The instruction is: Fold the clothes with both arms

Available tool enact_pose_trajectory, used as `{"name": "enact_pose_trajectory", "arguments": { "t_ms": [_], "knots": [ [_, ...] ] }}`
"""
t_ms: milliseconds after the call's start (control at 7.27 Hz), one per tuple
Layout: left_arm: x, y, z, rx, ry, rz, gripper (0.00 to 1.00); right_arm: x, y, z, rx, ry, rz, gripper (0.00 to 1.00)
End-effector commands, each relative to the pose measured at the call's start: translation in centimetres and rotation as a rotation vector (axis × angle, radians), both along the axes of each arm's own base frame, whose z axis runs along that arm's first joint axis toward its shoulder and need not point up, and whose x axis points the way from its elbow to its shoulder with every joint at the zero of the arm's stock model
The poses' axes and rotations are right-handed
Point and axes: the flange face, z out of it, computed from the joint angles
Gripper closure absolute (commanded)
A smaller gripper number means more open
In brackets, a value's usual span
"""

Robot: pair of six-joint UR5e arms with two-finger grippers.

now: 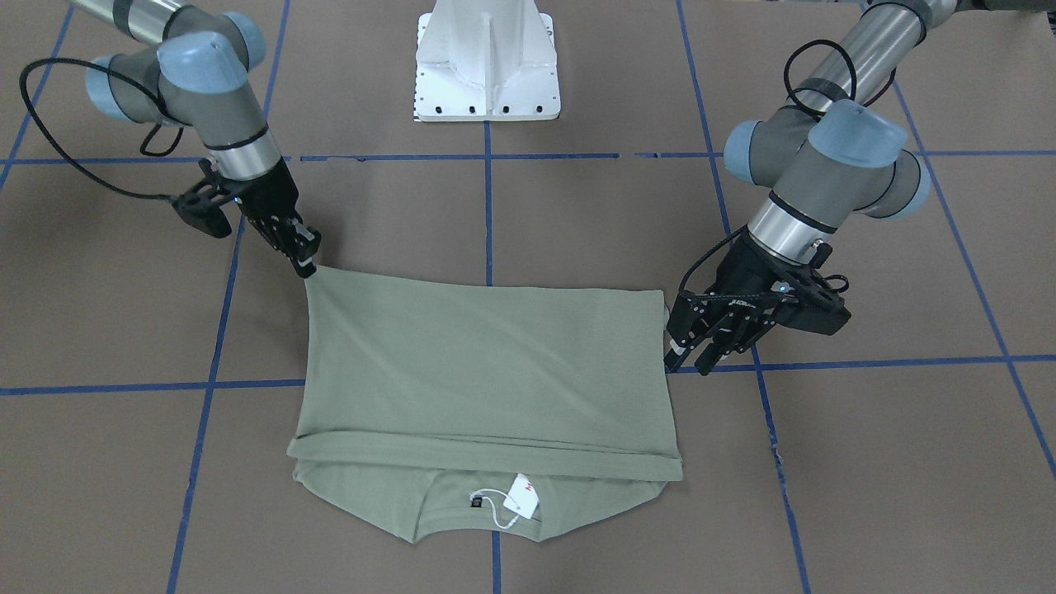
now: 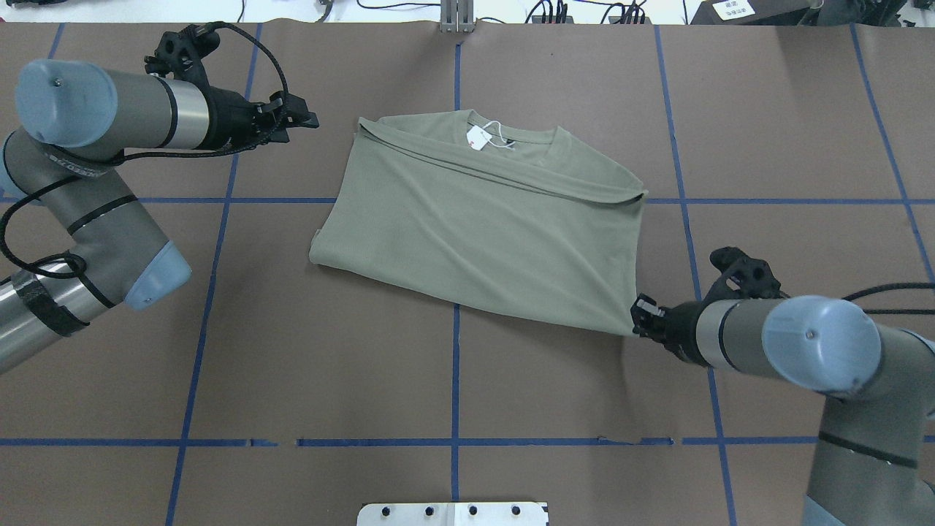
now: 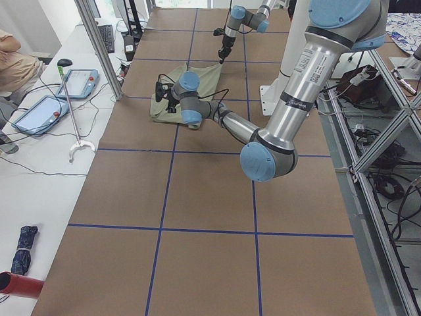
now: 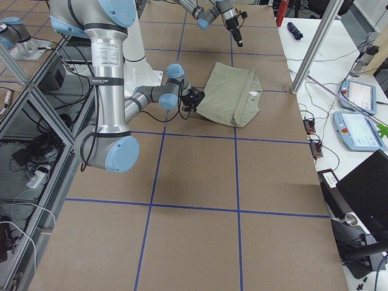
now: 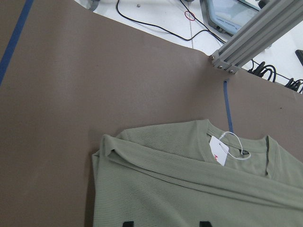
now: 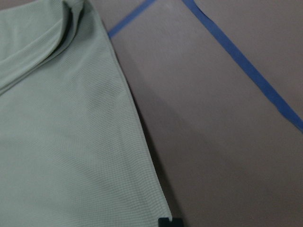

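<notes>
The sage-green shirt (image 2: 482,219) lies folded on the brown table, collar and white hang tag (image 2: 478,136) on the side far from the robot. My right gripper (image 1: 307,266) is shut on the shirt's near corner, which is drawn up to a point at its tips; the right wrist view shows the shirt's edge (image 6: 71,118) ending at the fingertip (image 6: 169,221). My left gripper (image 1: 689,361) hangs open beside the shirt's other side edge, holding nothing. In the left wrist view its fingertips (image 5: 125,223) stand apart above the shirt (image 5: 189,179), near the folded collar corner.
The white pedestal base (image 1: 487,66) stands at the robot's side of the table. Blue tape lines (image 2: 456,380) grid the brown surface. An aluminium post (image 5: 251,38), tablets (image 3: 39,112) and cables lie past the far edge, where a person (image 3: 13,59) sits.
</notes>
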Motion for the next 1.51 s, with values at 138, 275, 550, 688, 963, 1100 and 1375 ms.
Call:
{"name": "enact_pose_trajectory", "arguments": {
  "t_ms": [138, 275, 550, 688, 963, 1100, 1375],
  "knots": [
    [0.0, 4.5, -2.6, -0.131, 0.138, 0.089, 0.31, 1.7, 14.4, -4.9, -0.127, 0.002, -0.234, 1.0],
    [1.0, 5.4, -2.7, -0.14, 0.143, 0.106, 0.24, 1.0, 16.6, -4.8, -0.122, 0.009, -0.284, 0.55],
    [3.7, 7.6, -2.0, -0.203, 0.149, 0.147, 0.23, 1.1, 15.5, -4.9, -0.063, 0.013, -0.197, 0.0],
    [6.0, 9.5, -1.3, -0.274, 0.143, 0.175, 0.23, 1.8, 13.2, -5.1, -0.023, 0.01, -0.101, 0.0],
    [11.8, 12.9, 0.6, -0.358, 0.018, 0.174, 0.28, 2.7, 8.2, -5.0, -0.006, 0.01, 0.03, 0.0],
    [13.4, 14.2, 0.9, -0.374, -0.026, 0.165, 0.34, 1.4, 6.4, -4.9, -0.005, 0.009, 0.067, 0.0],
    [14.6, 15.1, 1.7, -0.384, -0.047, 0.18, 0.41, 0.2, 5.8, -3.9, -0.007, 0.032, 0.078, 0.0]
  ]
}}
